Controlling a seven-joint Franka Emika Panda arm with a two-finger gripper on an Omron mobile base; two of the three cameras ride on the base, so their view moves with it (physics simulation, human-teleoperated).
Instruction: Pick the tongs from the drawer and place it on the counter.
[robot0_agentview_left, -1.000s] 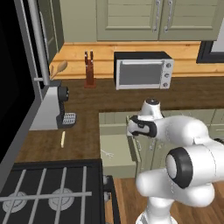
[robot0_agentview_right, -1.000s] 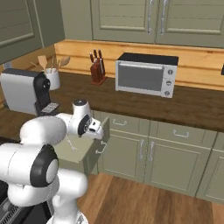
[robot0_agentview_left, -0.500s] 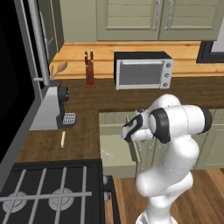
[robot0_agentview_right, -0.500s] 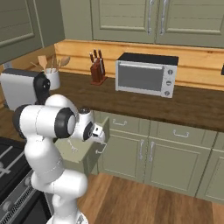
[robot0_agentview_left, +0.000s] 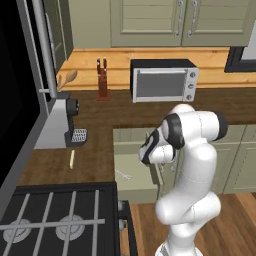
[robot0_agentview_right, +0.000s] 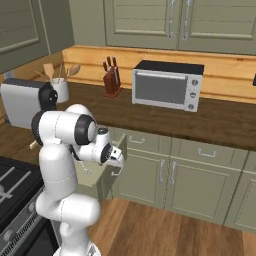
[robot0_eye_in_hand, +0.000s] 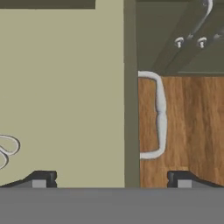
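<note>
tongs: I see thin silver tongs (robot0_agentview_left: 123, 175) lying flat on the drawer floor.
drawer: my pale green drawer (robot0_agentview_left: 131, 187) is pulled open, small silver handle (robot0_eye_in_hand: 158, 114) out front.
counter: dark brown counter (robot0_agentview_left: 95, 135) sits beside it.

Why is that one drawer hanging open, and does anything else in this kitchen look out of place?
The drawer stands pulled out with small silver tongs lying loose inside, and the open gripper hangs above its front edge. One oddity: a short pale stick lies loose on the counter near the coffee machine. Nothing looks spilled or broken.
</note>
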